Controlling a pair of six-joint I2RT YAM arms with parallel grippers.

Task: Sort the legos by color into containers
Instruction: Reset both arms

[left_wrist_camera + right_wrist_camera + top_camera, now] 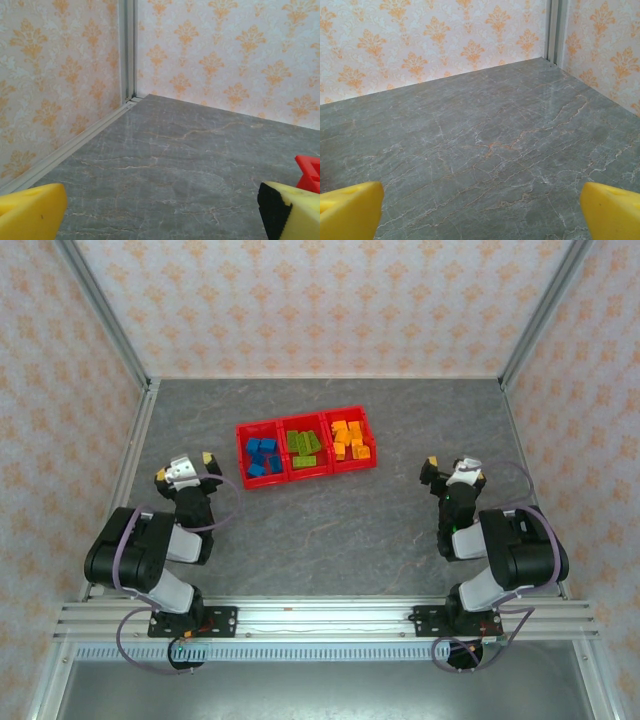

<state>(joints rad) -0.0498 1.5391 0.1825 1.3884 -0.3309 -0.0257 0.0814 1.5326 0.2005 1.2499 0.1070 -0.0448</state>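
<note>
Above: bins (305,472) sit toward the tabletop's (330,525) far edge, legos (303,448) sorted inside as blue, green, orange. My left hand (184,467) and right hand (450,469) flank them, well apart. Left wrist: left hand spread wide, a bin corner just beyond. Right wrist: right hand spread wide above the tabletop.

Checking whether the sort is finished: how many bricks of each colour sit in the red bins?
Blue Lego bricks: about 5
Green Lego bricks: about 5
Orange Lego bricks: about 5
Total: about 15; overlapping bricks make the counts approximate.
</note>
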